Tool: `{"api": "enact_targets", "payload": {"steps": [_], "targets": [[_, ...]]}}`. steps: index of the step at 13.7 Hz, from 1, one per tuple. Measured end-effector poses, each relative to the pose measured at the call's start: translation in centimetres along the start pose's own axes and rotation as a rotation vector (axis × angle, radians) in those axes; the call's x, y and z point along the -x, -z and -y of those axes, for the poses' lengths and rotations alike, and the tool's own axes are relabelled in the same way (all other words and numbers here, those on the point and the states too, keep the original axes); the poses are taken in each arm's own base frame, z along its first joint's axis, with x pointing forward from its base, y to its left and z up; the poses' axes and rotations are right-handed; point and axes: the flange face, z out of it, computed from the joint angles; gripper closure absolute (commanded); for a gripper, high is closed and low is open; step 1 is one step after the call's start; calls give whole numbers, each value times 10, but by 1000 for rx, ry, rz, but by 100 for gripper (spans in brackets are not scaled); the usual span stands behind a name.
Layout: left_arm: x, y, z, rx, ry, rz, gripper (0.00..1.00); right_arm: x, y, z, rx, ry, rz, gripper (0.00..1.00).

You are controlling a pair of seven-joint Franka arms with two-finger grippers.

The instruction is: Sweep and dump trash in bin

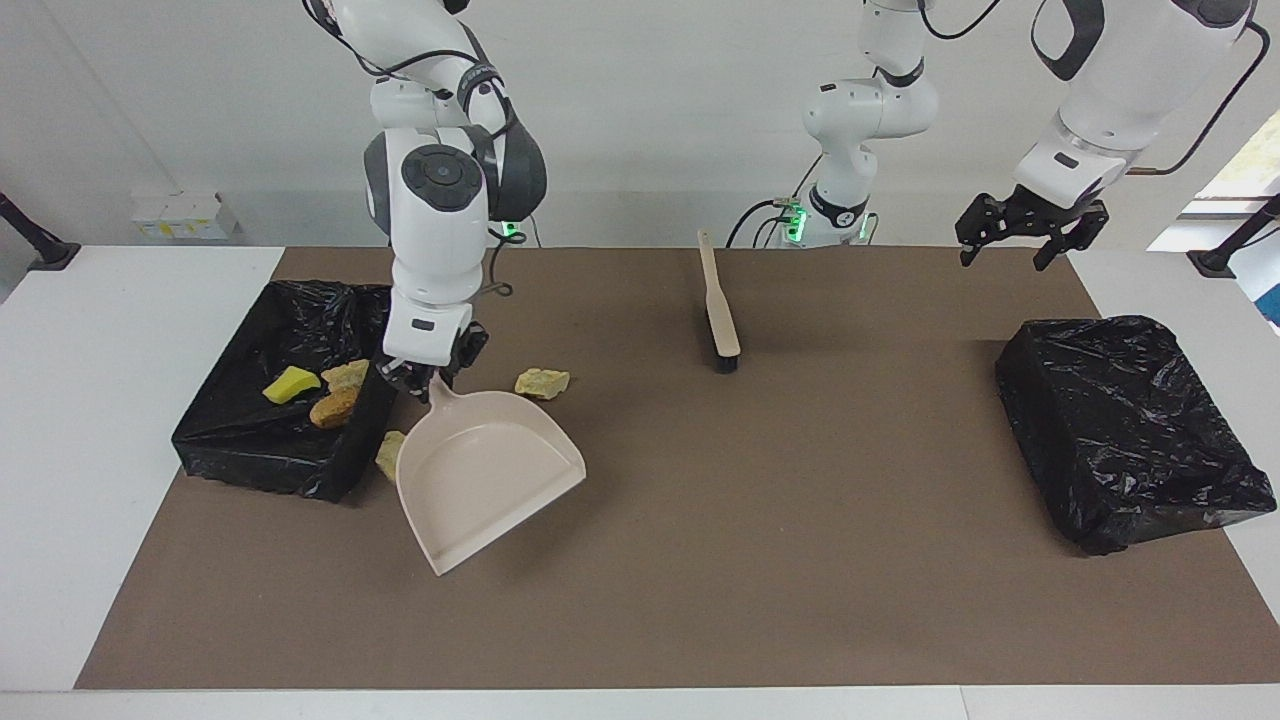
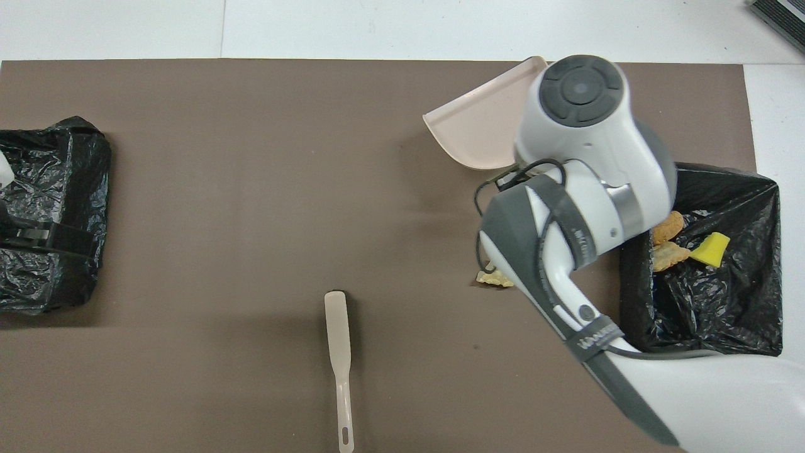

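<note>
My right gripper is shut on the handle of a beige dustpan, which hangs tilted just over the mat beside the black-lined bin. In the bin lie a yellow lump, a beige piece and an orange-brown lump. One beige piece of trash lies on the mat next to the pan, and another peeks out between pan and bin. In the overhead view the right arm hides most of this; the dustpan and bin show. My left gripper hangs open, waiting.
A beige hand brush lies on the brown mat near the robots, toward the middle, and shows again as the brush from overhead. A second black-bagged box sits at the left arm's end of the table.
</note>
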Motion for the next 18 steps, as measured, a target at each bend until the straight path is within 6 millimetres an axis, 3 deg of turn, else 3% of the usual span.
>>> {"api": "enact_targets", "payload": {"steps": [3, 8, 14, 16, 18], "targets": [[0, 0, 0, 0, 0, 0, 0, -26, -5, 77, -66, -207, -27, 100], [0, 0, 0, 0, 0, 0, 0, -46, -40, 177, -206, -466, -76, 100], [0, -1, 0, 0, 0, 2, 0, -39, -26, 219, -373, -537, 2, 100], [0, -4, 0, 1, 0, 7, 0, -40, -37, 231, -392, -530, -15, 100], [0, -7, 0, 2, 0, 13, 0, -41, -52, 236, -395, -532, -14, 93]]}}
